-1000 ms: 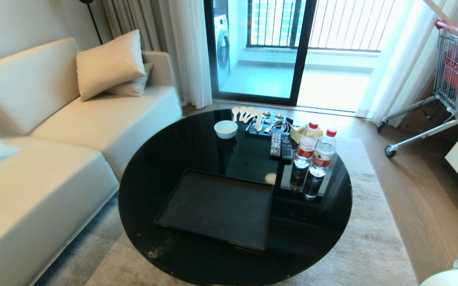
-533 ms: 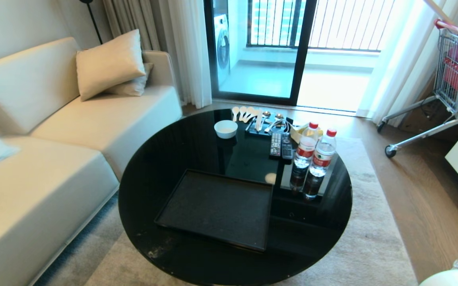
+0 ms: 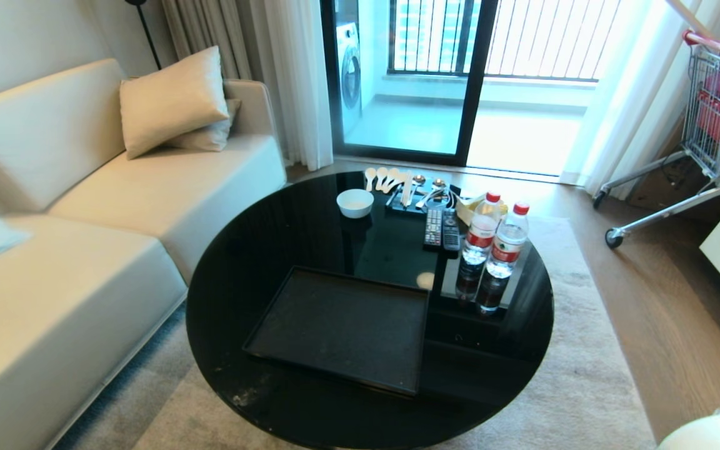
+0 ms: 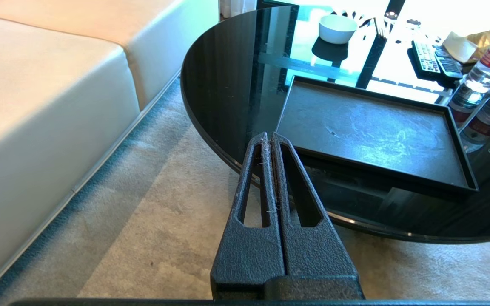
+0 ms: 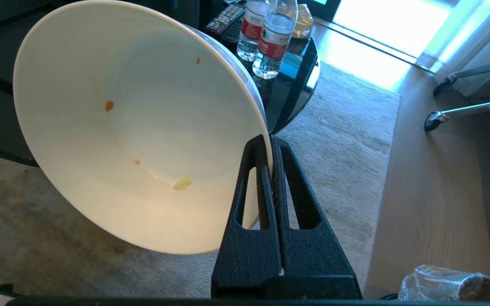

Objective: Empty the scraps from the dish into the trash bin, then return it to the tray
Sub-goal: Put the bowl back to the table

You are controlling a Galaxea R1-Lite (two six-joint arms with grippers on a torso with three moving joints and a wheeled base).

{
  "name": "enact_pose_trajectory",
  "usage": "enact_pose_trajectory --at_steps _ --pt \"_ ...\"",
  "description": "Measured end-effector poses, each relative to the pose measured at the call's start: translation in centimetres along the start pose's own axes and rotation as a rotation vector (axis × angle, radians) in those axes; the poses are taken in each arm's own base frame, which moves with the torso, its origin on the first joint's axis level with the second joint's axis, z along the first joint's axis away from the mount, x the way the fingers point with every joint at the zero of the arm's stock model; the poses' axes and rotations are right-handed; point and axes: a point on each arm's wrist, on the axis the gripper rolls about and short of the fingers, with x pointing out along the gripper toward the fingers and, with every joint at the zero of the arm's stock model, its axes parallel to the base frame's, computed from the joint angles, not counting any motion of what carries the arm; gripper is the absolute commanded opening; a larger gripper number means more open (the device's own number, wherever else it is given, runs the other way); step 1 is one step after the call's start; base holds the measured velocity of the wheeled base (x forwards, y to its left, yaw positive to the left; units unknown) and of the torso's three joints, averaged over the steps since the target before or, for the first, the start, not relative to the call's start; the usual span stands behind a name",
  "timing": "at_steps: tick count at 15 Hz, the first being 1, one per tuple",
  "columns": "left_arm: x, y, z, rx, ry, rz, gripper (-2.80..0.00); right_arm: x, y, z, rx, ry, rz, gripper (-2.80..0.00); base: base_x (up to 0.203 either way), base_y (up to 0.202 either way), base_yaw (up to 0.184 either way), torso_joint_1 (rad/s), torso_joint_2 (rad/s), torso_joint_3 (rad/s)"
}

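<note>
Black glass round table (image 3: pixel 260 262) on beige carpet (image 3: pixel 585 375), cream sofa (image 3: pixel 85 250) beside.

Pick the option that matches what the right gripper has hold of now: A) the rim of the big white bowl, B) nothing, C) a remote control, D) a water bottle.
A: in the right wrist view the right gripper is shut on the rim of the white bowl, which is tilted and holds only a few scraps.

The dish (image 5: pixel 143 127) is glossy white, flecked with orange and pale yellow scraps (image 5: pixel 182 183). The tray (image 3: pixel 344 328) is matte black on a glossy black table (image 3: pixel 260 250). Both bottles (image 3: pixel 494 240) carry red caps and red labels.
</note>
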Motion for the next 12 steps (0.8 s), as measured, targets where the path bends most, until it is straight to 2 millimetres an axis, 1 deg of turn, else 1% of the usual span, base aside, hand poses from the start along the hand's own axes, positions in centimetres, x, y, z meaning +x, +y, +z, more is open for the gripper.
enact_pose_trajectory --at_steps 2,3,6,9,11,12 --pt "0.0 0.0 0.0 0.0 0.0 0.0 -2.8 0.8 -0.8 2.9 0.002 0.021 0.024 -2.8 0.0 0.0 0.0 0.0 0.0 0.0" --pt "0.0 0.0 0.0 0.0 0.0 0.0 -2.8 1.6 -1.3 4.4 0.004 0.039 0.034 -2.8 0.0 0.0 0.0 0.0 0.0 0.0" --pt "0.0 0.0 0.0 0.0 0.0 0.0 -2.8 4.8 -2.8 8.7 0.011 0.097 0.079 -2.8 0.0 0.0 0.0 0.0 0.0 0.0" --pt "0.0 0.0 0.0 0.0 0.0 0.0 -2.8 9.8 -3.8 12.7 0.009 0.141 0.177 -2.8 0.0 0.0 0.0 0.0 0.0 0.0" --pt "0.0 0.0 0.0 0.0 0.0 0.0 -2.8 14.0 -3.5 15.0 -0.001 0.166 0.267 -2.8 0.0 0.0 0.0 0.0 0.0 0.0" --pt "0.0 0.0 0.0 0.0 0.0 0.0 -2.8 16.2 -2.9 15.7 -0.009 0.187 0.308 -2.8 0.0 0.0 0.0 0.0 0.0 0.0"
